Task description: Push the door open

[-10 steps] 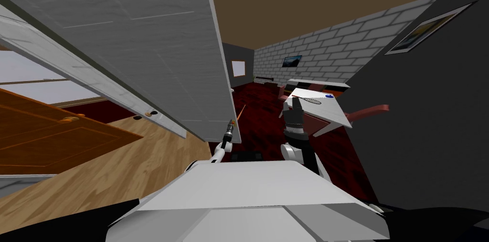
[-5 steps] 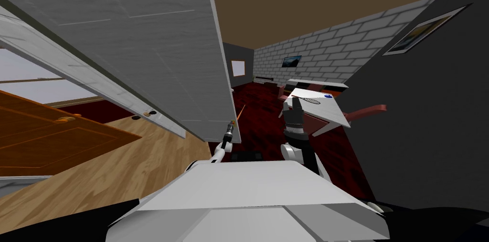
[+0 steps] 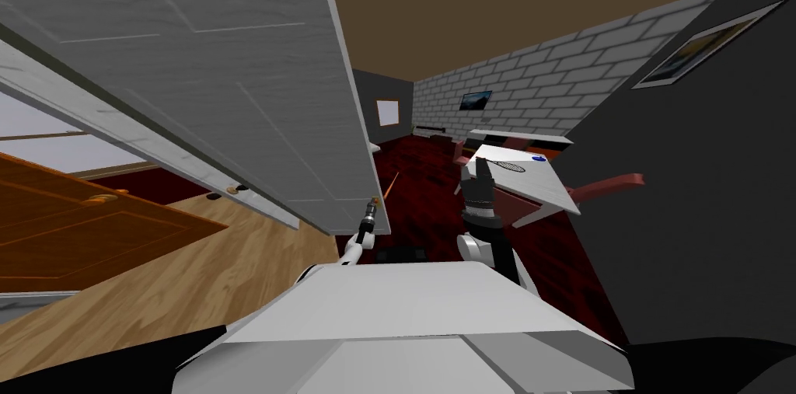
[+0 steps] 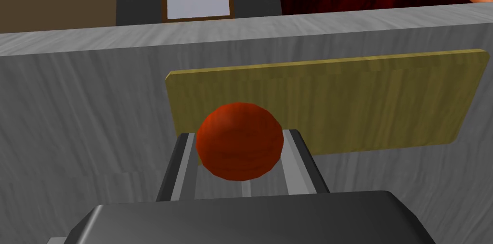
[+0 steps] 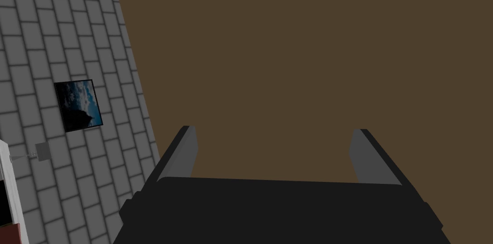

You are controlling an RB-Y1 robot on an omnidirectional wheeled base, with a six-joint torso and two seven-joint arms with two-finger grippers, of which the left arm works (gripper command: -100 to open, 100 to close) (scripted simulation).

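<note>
Your left gripper is closed on a round red knob: its two fingers press the knob's sides, with the ball seated out at their tips and away from the dark body. Right behind the knob is a dull yellow plate, fixed flat on the grey door. From the head, the gripper and knob sit at about twelve o'clock, just ahead of you at the door's free edge. The door itself spreads away from there toward ten and eleven o'clock. It looks partly open, since a dark red floor shows past its edge at twelve.

Expect the door to be a stiff, broad slab that is slow to start and then carries on along its hinge arc. Let your hand follow a curve, not a straight line. The knob is the right place to hold, as it is farthest from the hinges and gives the most leverage. It is smooth and round, though, so thin blades may slip off or let it turn. Make the grip deeper and push through the knob toward the plate.

Your right gripper is raised at about one o'clock, its fingers spread wide and holding nothing. A white table stands beyond it at one o'clock
</note>
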